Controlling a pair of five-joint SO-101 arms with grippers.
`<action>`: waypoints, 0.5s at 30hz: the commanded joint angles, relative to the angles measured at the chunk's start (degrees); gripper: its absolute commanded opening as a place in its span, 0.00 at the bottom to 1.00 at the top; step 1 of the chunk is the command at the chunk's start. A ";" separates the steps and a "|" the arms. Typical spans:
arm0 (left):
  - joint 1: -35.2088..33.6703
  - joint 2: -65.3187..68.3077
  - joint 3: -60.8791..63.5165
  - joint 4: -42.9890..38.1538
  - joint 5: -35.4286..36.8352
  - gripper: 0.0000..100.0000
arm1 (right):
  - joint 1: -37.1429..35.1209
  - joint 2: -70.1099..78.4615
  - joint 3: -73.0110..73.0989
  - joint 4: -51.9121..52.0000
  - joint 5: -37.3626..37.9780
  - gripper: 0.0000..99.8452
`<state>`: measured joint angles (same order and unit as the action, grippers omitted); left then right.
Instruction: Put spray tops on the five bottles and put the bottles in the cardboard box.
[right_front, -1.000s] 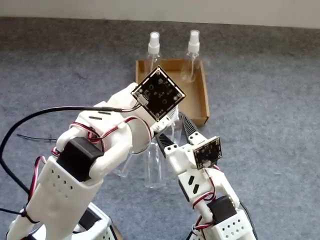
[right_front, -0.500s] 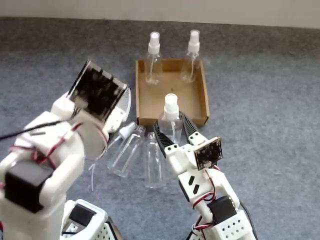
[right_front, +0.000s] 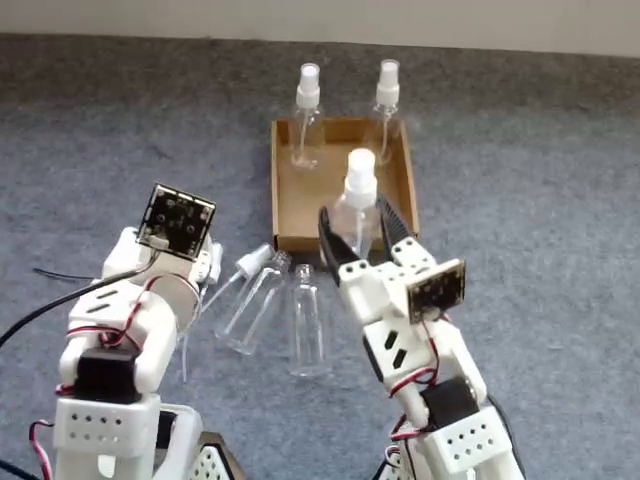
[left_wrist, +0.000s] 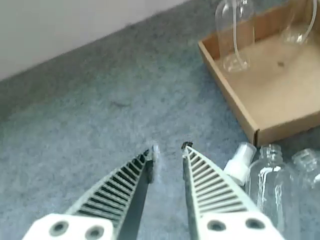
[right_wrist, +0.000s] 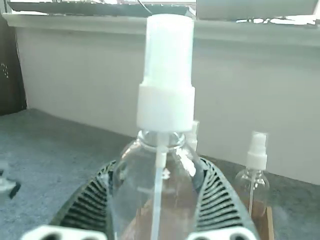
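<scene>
Over the box's (right_front: 305, 205) near edge, right claw (right_front: 355, 212) grips a bottle (right_front: 359, 185).

text: none readable | labels, brands: none readable | numbers, signs: none readable

Quick tally from where I'm standing: five clear bottles in all. Three wear white spray tops: the far-left bottle (right_front: 307, 125), the far-right bottle (right_front: 384, 120) and the held bottle (right_front: 350, 238) (the only one clamped in anything). Two have bare necks, the left lying bottle (right_front: 250, 305) and the right lying bottle (right_front: 308, 325). I can make out two loose spray tops (right_front: 252, 263). One cardboard box (right_front: 410, 200). Two grippers too, the left gripper (left_wrist: 167, 149) and the right gripper (right_front: 355, 212).
</scene>
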<state>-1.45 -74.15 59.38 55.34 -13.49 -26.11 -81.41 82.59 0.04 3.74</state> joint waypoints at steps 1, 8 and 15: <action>-5.05 -1.71 8.22 -5.98 1.93 0.10 | 0.57 16.75 -10.68 -10.07 -0.53 0.00; -9.54 -2.77 20.09 -18.81 2.11 0.10 | 0.57 48.48 -22.46 -31.60 -0.35 0.00; -9.27 -2.68 21.76 -20.92 2.02 0.10 | -0.04 70.11 -25.63 -51.30 -0.44 0.00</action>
<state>-10.07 -76.00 81.36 36.00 -11.91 -26.11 -17.49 60.88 -42.51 3.74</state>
